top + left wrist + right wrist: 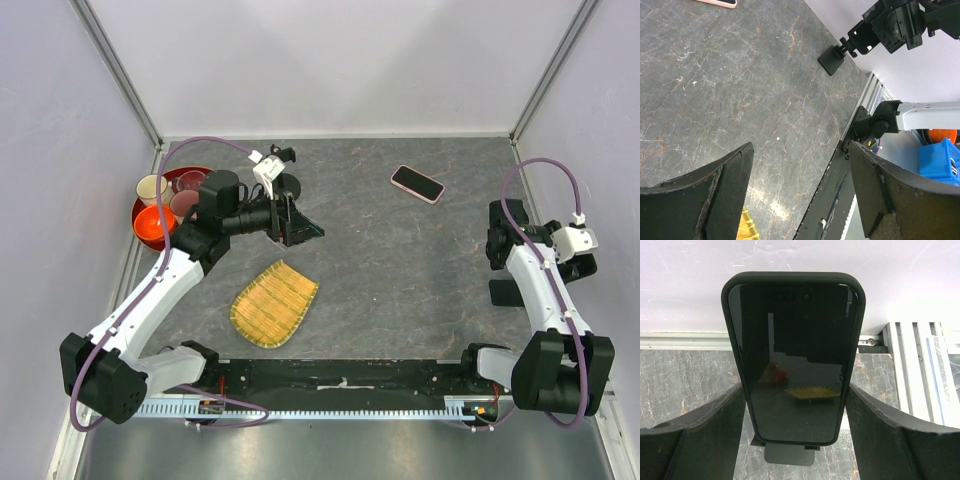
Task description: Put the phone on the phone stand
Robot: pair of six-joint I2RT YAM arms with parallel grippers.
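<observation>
phone [417,183]: flat on the table, screen up, near the far edge, right of centre; nothing touching it
stand [288,186]: upright near the far edge, left of centre, well apart from the phone
left claw [800,192]: jaws spread wide, nothing between them, only bare table [740,100] showing in the gap; it hangs just nearside of the stand, contact with it can't be told
right claw [795,390]: by the right edge, jaws spread
black phone [795,355]: propped upright on a folding stand [789,455] by the right edge, seen in the gap between the right fingers [695,440]; whether the fingers touch it can't be told
mat [275,302]: yellow, woven, flat, left of centre toward the near edge
red bowl [143,222]: far left corner, holding cups and an orange bowl
</observation>
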